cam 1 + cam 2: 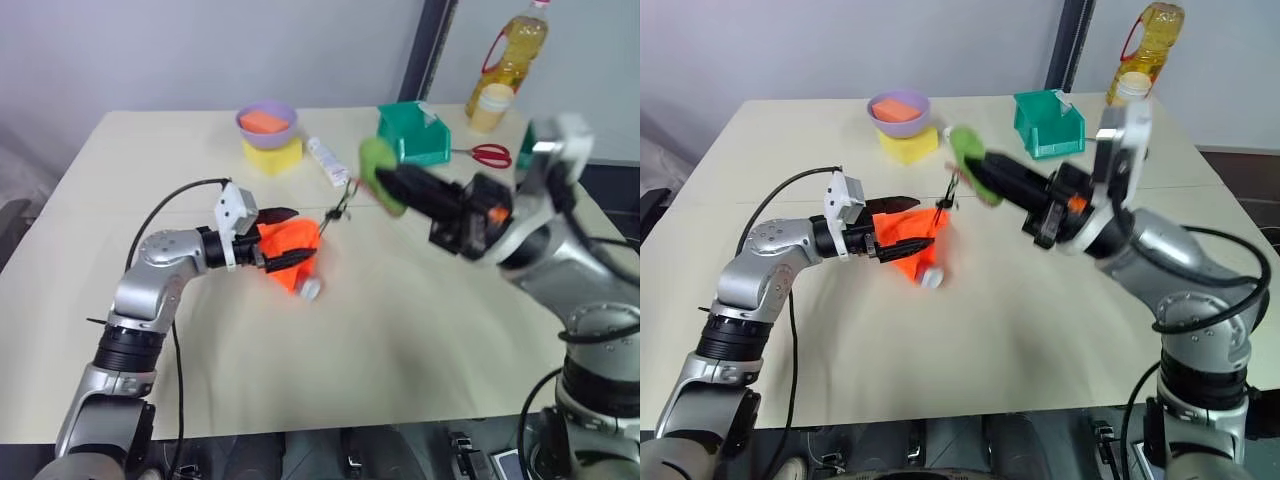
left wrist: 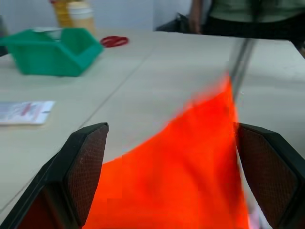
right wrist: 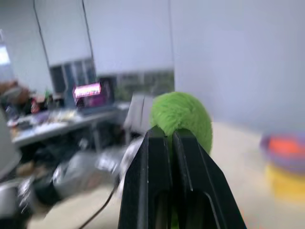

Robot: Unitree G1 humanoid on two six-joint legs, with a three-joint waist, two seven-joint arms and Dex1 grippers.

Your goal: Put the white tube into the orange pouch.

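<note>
The left hand (image 1: 283,240) is reaching level over the counter (image 1: 400,300) with fingers spread wide around the orange pouch (image 1: 290,250); the white tube (image 1: 309,289) is poking out of the pouch's lower edge, just beyond that hand; the right hand (image 1: 385,180), raised above the counter, is pinching the green disc (image 1: 378,172) on the pouch's cord.

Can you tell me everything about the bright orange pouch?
The orange pouch is soft, neon-orange fabric, hanging above the beige table near its middle. The left gripper has its black fingers spread wide around it. A dark cord runs up from it to a fuzzy green disc, which the right gripper pinches shut and holds above the table. A white tube pokes out at its lower edge.
</note>
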